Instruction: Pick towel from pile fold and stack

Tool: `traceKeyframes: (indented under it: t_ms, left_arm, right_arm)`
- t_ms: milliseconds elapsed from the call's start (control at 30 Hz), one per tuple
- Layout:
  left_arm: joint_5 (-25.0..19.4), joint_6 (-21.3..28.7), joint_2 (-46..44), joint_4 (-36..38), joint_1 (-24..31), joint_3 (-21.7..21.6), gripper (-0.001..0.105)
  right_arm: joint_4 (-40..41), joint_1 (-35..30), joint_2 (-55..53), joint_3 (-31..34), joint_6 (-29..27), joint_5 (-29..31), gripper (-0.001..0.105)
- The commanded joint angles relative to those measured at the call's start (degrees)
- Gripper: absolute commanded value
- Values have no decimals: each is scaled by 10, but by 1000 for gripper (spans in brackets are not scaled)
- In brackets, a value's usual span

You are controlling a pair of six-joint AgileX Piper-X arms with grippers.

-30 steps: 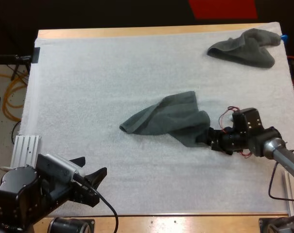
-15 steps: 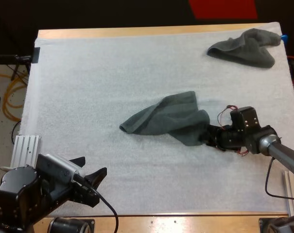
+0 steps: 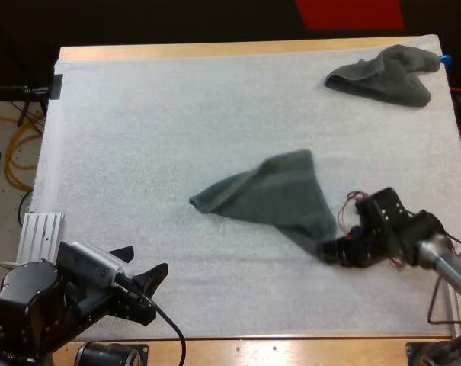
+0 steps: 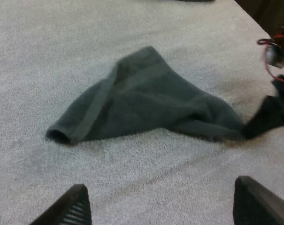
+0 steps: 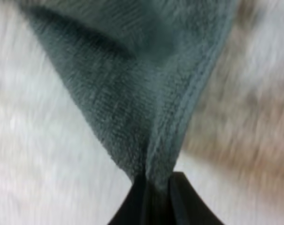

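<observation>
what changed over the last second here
The right gripper, shut on a corner of the middle towel, pulled back toward the robot's side. That dragged the corner along and stretched the bunched towel into a flatter, triangular shape. The left gripper stayed open in its place, and the crumpled towel at the far right did not move.

Robotics lab. Evidence: wooden table (image 3: 215,50) under a white mat (image 3: 154,130), aluminium rail (image 3: 40,232) beside it, yellow cables (image 3: 13,164) loose on the speckled floor (image 3: 1,206).
</observation>
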Motion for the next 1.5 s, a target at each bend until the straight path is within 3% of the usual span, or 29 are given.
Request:
traceKeyframes:
  t_ms: [0,233,633,700,800,867,933,1033,1167,1467]
  left_arm:
    - [-1,2,-2,-3,-2,-4,61]
    - [-1,2,-2,-3,-2,-4,61]
    - [-1,2,-2,-19,-2,-4,61]
    - [-1,2,-2,-19,-2,-4,61]
    - [-1,2,-2,-20,-2,-4,61]
    - [-1,2,-2,-20,-2,-4,61]
    - [-1,2,-2,-20,-2,-4,61]
    - [-1,2,-2,-20,-2,-4,61]
    - [-1,2,-2,-20,-2,-4,61]
    - [8,2,-2,-16,-2,-4,61]
  right_arm:
    - [40,11,-25,1,-11,8,0]
    - [175,71,-131,1,-7,10,0]
    - [187,75,-158,1,21,43,1]
    - [202,75,-159,1,21,34,8]
    - [225,75,-166,1,17,21,38]
    - [236,75,-179,1,14,18,66]
    - [238,75,-194,1,7,17,79]
    - [229,75,-221,1,4,34,81]
    - [151,75,-233,1,-12,115,81]
    - [-26,47,-109,0,-24,120,79]
